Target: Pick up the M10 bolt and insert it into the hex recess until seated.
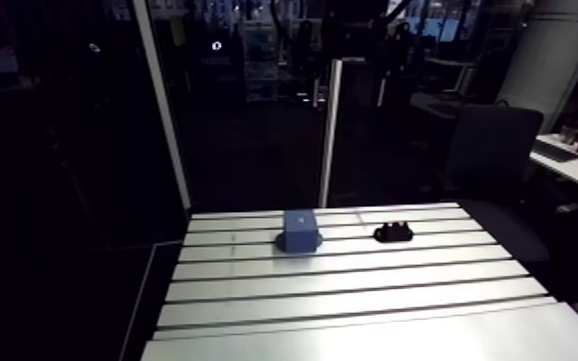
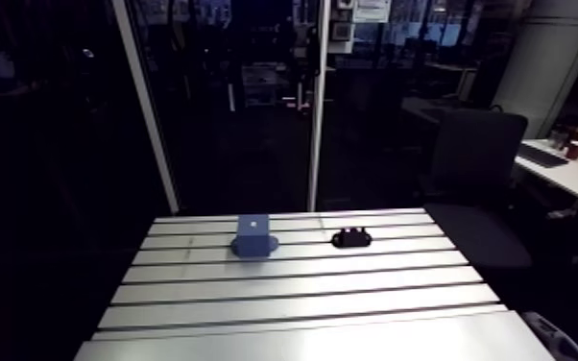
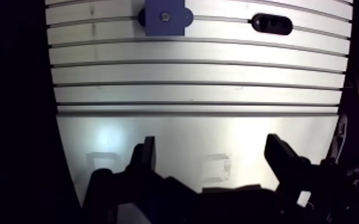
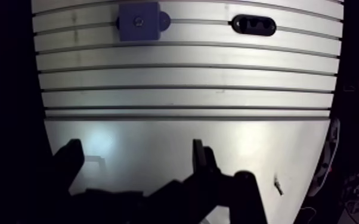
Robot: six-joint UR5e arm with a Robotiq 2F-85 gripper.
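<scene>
Gripper (image 3: 212,143) wide open, empty, over slotted table (image 3: 188,71); blue block (image 3: 165,16), black piece (image 3: 272,24) well ahead.

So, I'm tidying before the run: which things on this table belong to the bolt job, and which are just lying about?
Job: blue block, small round spot on top, likely the recess; black oval holder, possibly carrying the bolt, too dark to tell; gripper, open, empty.
Lying about: a small dark thing on the plain front part, right of the gripper; otherwise only faint square marks on the table.

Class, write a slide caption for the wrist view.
Open gripper over slotted table; blue block and black holder sit ahead, apart.
</scene>
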